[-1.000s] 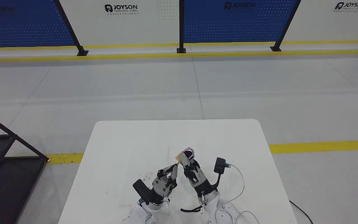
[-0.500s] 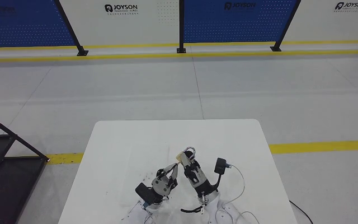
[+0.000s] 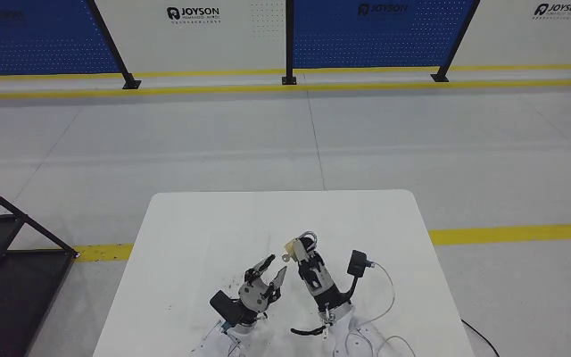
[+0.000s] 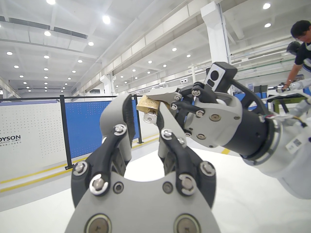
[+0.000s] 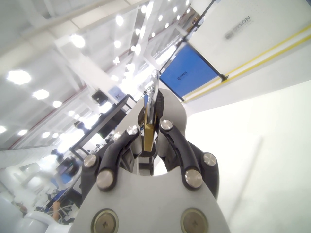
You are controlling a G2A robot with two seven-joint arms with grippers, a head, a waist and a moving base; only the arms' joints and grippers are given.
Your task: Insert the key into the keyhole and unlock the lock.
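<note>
Two claws are up over the near end of the white desk [image 3: 178,232]. The right claw [image 5: 155,103] is pinching a small brass lock [image 5: 148,134] by its flat sides, with the silver shackle [image 5: 154,83] poking out past the fingertips. A silver key [image 4: 148,117] sticks out of the lock's bottom edge and looks seated in the keyhole. The left claw [image 3: 275,267] sits just beside it, fingers partly open, gripping nothing.

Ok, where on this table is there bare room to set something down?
The white table is bare across its far half and left side. Crowded at the near edge: left gripper beside right gripper clamping the brass padlock.
</note>
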